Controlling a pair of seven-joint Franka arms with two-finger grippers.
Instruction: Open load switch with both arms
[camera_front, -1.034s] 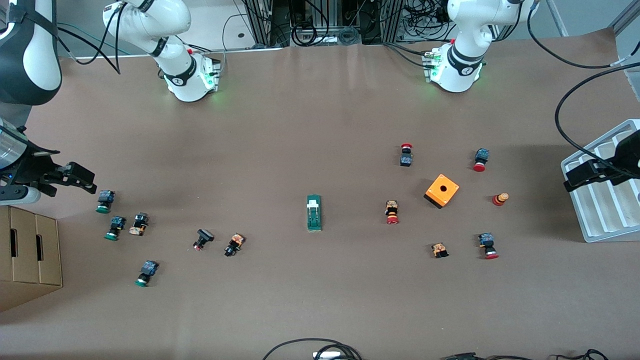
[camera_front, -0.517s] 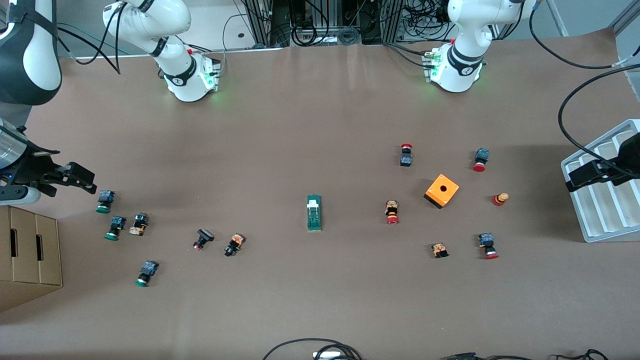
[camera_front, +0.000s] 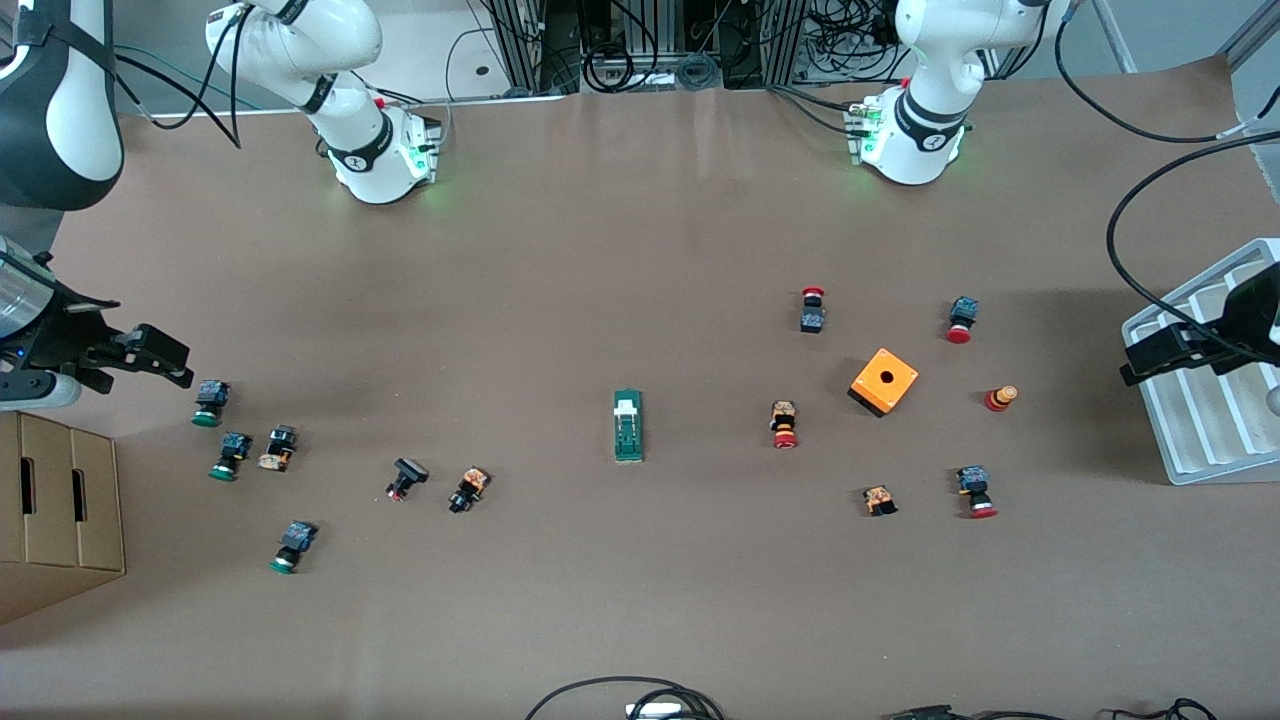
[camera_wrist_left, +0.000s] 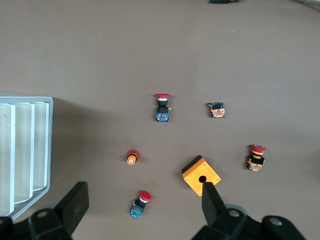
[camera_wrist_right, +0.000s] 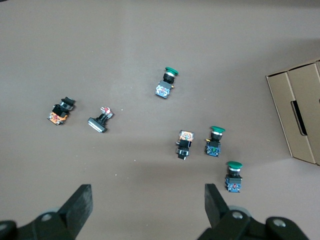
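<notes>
Pincers both spread and empty: left pincer (camera_front: 1160, 347) over the white tray (camera_front: 1200, 440), right pincer (camera_front: 150, 357) over the worktop (camera_front: 640, 600) edge. Load switch (camera_front: 628, 426) lies mid-worktop, untouched, orange box (camera_front: 884, 381) at its 3 o'clock, well apart.

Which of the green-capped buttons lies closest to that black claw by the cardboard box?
The green-capped button just below the right gripper; the other two lie lower, nearer the front camera.

Middle of the frame, on the brown table (camera_front: 640, 250): slim dark-green load switch (camera_front: 628, 426). Toward the left arm's end: orange cube box (camera_front: 884, 381), red-capped push buttons (camera_front: 785, 424) around it, white ribbed tray (camera_front: 1195, 435) at the frame edge. Toward the right arm's end: green-capped push buttons (camera_front: 209, 402); lower, at the frame edge, brown cardboard box (camera_front: 60, 510).
</notes>
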